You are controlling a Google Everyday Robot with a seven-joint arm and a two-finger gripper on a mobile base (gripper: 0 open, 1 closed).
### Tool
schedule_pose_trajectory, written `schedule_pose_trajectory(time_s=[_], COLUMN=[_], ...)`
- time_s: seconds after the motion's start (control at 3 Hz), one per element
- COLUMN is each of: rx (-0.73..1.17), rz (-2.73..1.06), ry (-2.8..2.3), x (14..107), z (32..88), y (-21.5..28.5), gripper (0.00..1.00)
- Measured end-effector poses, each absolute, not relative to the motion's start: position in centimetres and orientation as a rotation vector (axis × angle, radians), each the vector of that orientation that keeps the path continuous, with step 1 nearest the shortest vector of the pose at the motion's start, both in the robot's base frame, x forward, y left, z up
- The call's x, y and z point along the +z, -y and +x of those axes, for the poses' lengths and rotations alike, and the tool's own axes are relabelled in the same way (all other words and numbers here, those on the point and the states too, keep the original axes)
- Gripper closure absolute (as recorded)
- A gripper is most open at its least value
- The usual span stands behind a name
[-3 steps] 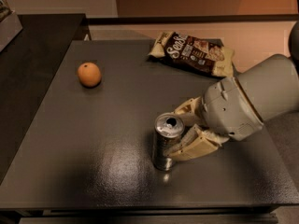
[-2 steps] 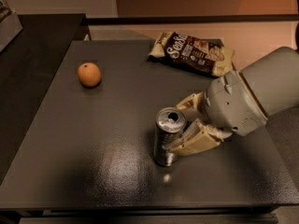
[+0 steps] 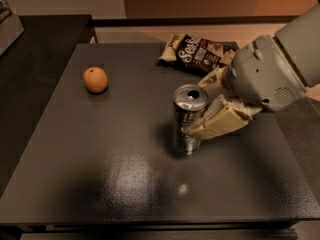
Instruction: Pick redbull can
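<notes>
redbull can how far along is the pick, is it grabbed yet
Done: the gripper is at the can, a finger on each side, closed on it. In hand: the grasp; the can stands upright, and its base has left the table. Also done: lifting it clear. The orange and snack bag lie untouched.
</notes>
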State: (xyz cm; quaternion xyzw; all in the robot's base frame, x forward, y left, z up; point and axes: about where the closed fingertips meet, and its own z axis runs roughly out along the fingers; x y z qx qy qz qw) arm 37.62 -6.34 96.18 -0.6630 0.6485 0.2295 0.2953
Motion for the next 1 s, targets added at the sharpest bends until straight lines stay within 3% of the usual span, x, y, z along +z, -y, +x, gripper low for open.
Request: schedule_pose_trajectory(time_s=[1.0], rx=[0.572], rz=[-1.685], ry=[-1.795], x=[100.1], z=[39.7], y=[8.1], gripper=[1.0])
